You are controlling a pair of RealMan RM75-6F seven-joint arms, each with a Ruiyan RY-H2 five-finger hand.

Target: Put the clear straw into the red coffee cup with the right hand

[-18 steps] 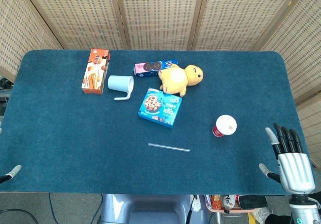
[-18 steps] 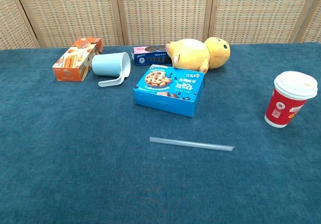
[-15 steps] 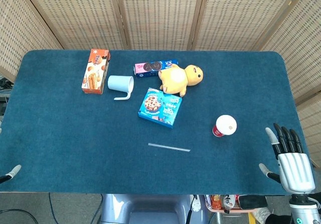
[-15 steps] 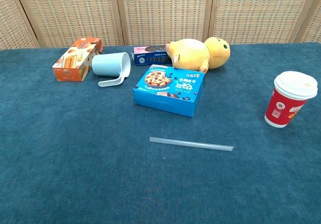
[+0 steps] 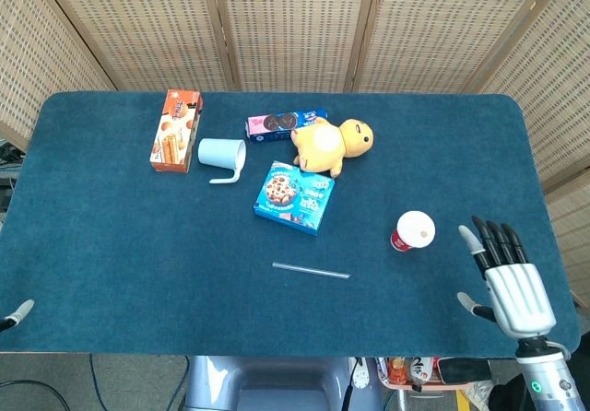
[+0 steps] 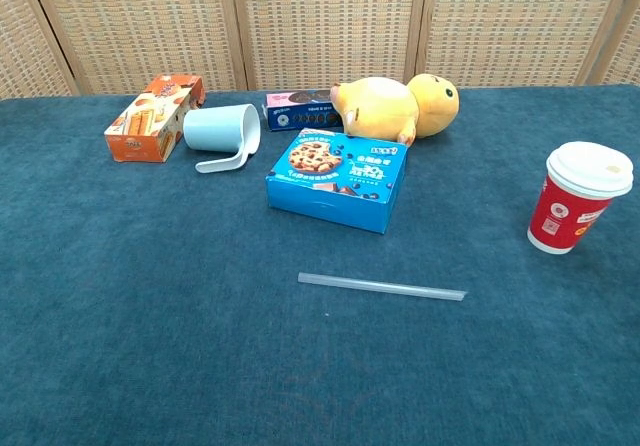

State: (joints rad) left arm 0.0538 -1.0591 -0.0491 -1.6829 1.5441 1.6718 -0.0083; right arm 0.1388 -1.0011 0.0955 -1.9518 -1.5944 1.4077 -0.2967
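A blue carpet-like table [image 5: 111,264] fills both views, backed by a folding screen [image 5: 295,24] of woven cane panels in wooden frames. On the far half lie a yellow plush duck [image 5: 330,145] on its side, a blue cookie box [image 5: 294,196] printed with chocolate-chip cookies just in front of it, an orange biscuit box [image 5: 175,130] at the far left, and a slim box of dark sandwich cookies [image 5: 285,123] touching the duck's far side. A pale blue mug [image 5: 222,155] lies on its side between the orange box and the cookie boxes, handle resting on the cloth.

The right hand [image 5: 508,285] hovers over the table's near right corner, palm down, fingers spread wide and holding nothing; it is near the cup but apart from it. Only a grey tip of the left hand [image 5: 16,311] shows at the near left edge, too little to tell how its fingers lie.

The red coffee cup [image 5: 412,231] stands upright right of centre, red with white print and a white lid.

The clear straw [image 6: 381,287] is a thin, straight, translucent tube lying flat on the cloth in front of the blue cookie box, to the left of the cup and well apart from the right hand.
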